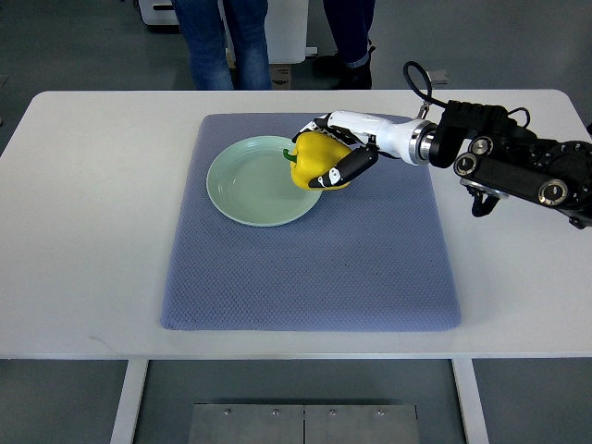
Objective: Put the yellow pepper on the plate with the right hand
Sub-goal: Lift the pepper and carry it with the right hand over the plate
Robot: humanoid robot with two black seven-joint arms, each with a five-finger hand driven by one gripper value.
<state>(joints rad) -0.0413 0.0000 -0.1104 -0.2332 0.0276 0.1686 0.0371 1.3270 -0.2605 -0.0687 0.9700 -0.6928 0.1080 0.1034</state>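
Observation:
A yellow pepper (314,157) with a green stem pointing left is held over the right rim of the pale green plate (250,190). My right hand (335,148) is shut on the pepper, its white and black fingers (344,167) wrapped around the pepper's far and near sides. The right arm reaches in from the right edge across the table. Whether the pepper touches the plate I cannot tell. The left arm does not show.
The plate lies on a blue-grey mat (305,268) in the middle of a white table (83,231). Beyond the table's far edge stand two persons, seen as legs (222,42).

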